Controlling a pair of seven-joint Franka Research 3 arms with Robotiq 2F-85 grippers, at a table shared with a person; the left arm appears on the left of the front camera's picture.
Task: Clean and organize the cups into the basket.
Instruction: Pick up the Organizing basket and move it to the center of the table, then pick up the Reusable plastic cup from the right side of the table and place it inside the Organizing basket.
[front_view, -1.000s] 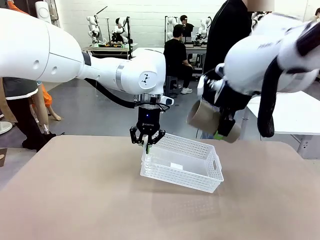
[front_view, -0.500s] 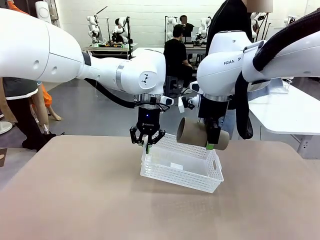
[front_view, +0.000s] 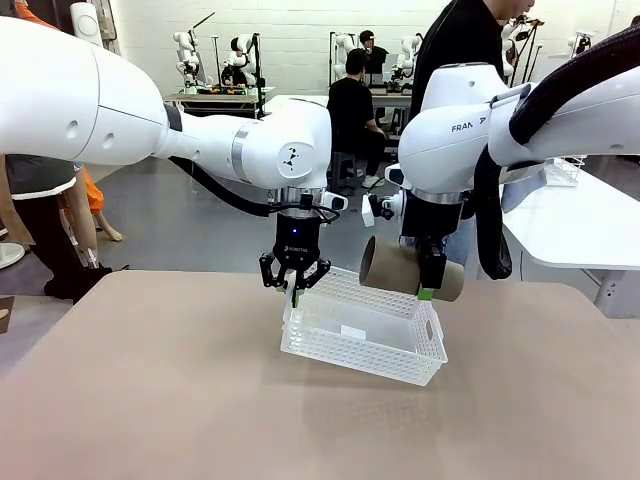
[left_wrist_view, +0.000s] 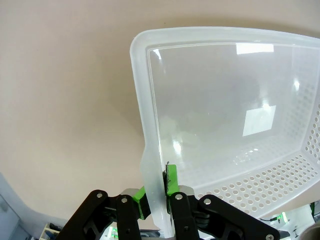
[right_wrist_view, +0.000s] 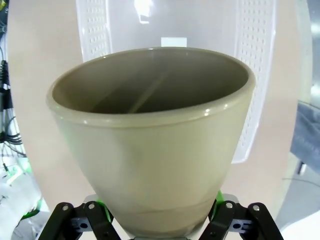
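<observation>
you have the left gripper (front_view: 294, 289) clamped on the basket (front_view: 360, 356) wall and the right gripper (front_view: 427, 290) clamped on the tan cup (front_view: 392, 265) above the basket; lower it level, clear of that wall.

The white mesh basket (front_view: 350, 358) sits mid-table. Its left end is pinched in the left gripper (front_view: 293, 287) and looks slightly raised, and a white sticker (front_view: 352, 331) lies on its clear floor. A tan cup (front_view: 392, 266) hangs on its side over the basket's far right corner, clamped in the right gripper (front_view: 426, 288), mouth leftward.
</observation>
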